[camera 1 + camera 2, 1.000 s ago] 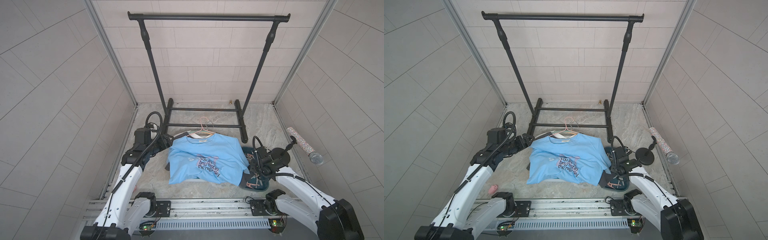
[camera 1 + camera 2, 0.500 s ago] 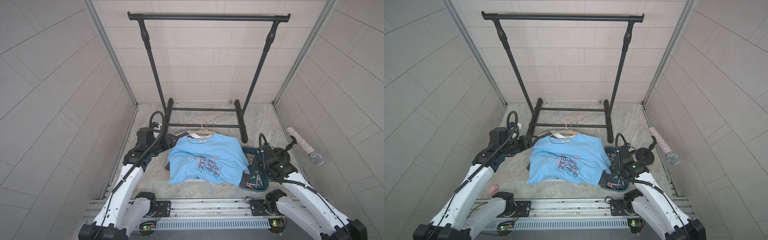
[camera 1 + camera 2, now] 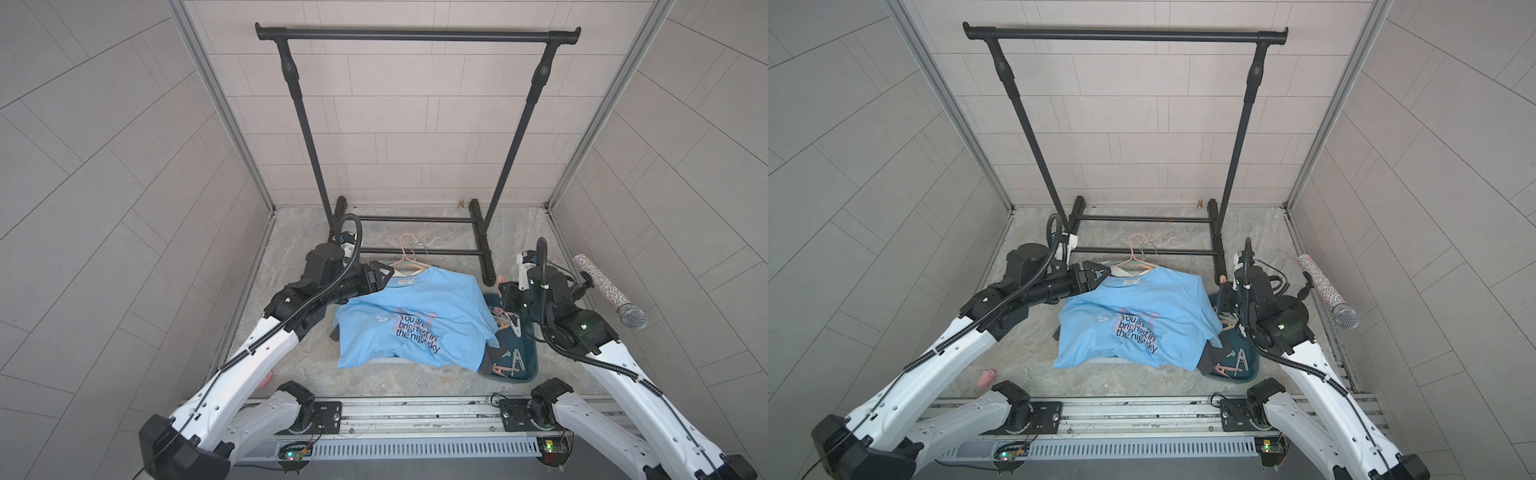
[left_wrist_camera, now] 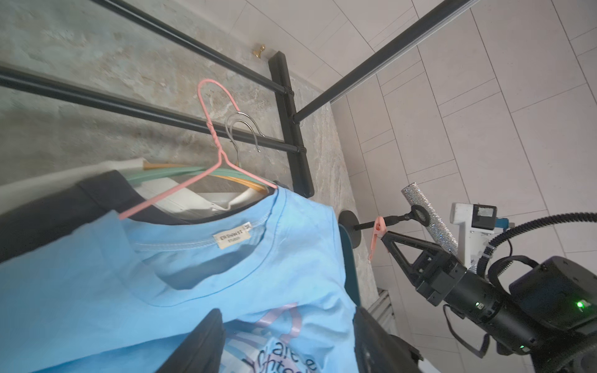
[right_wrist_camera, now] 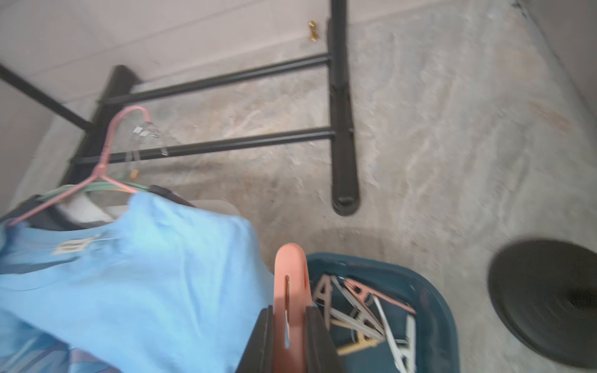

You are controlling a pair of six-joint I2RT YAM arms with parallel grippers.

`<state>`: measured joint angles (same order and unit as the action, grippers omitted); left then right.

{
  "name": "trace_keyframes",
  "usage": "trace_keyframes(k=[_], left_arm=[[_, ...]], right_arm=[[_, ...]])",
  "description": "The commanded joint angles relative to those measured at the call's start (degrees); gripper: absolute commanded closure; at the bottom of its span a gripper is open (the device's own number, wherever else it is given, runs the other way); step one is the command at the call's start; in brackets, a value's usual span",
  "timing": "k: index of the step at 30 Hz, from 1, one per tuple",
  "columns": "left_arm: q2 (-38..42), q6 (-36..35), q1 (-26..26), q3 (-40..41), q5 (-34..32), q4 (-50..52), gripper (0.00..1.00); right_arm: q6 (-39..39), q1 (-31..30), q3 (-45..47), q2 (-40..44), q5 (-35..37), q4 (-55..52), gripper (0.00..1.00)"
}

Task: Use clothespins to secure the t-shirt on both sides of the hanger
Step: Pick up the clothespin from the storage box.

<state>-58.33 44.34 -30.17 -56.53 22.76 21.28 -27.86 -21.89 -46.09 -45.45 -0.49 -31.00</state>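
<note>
The coral pink plastic clothespin [image 5: 289,268] sits clamped in your right pincer [image 5: 289,326] near the teal tray [image 5: 371,262]; bring its mouth square onto the shoulder of the light blue t-shirt [image 3: 440,305] over the pink wire hanger [image 4: 181,191]; your left pincer [image 3: 384,274] stands open just beside that hanger

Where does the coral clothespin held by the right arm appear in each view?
In a top view: coral clothespin, tiny, beside the rack foot.
In a top view: same place.
Left wrist: at the right gripper's tip.
Right wrist: large, between the fingers.
Shared landmark: pink hanger.
</note>
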Motion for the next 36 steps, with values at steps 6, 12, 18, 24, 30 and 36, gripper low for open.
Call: trace_keyframes(k=[6,12,18,24,30,36], left_arm=[[-1.7,20.0,-3.5,0.3,0.3,-7.2,0.32],[-2.8,30.1,-6.8,-0.2,-3.2,-3.7,0.33],[-6.5,36.4,-8.3,-3.2,-1.2,-0.9,0.33],[-9.9,40.3,-8.4,-5.7,0.1,4.0,0.33],[-11.7,43.2,-9.4,-6.0,0.6,4.0,0.38],[-13.2,45.7,-9.6,-5.5,3.9,0.3,0.47]], right_arm=[[12.3,-14.1,-0.9,-2.0,-0.1,20.5,0.83],[25.0,-21.8,0.2,-5.9,5.1,27.5,0.82],[38.7,-30.2,-1.4,-12.8,14.1,29.4,0.83],[44.7,-33.8,-0.6,-16.7,15.5,32.8,0.83],[48.8,-37.8,-0.7,-19.0,19.3,34.9,0.83],[48.8,-40.0,-1.1,-20.4,19.8,36.1,0.81]])
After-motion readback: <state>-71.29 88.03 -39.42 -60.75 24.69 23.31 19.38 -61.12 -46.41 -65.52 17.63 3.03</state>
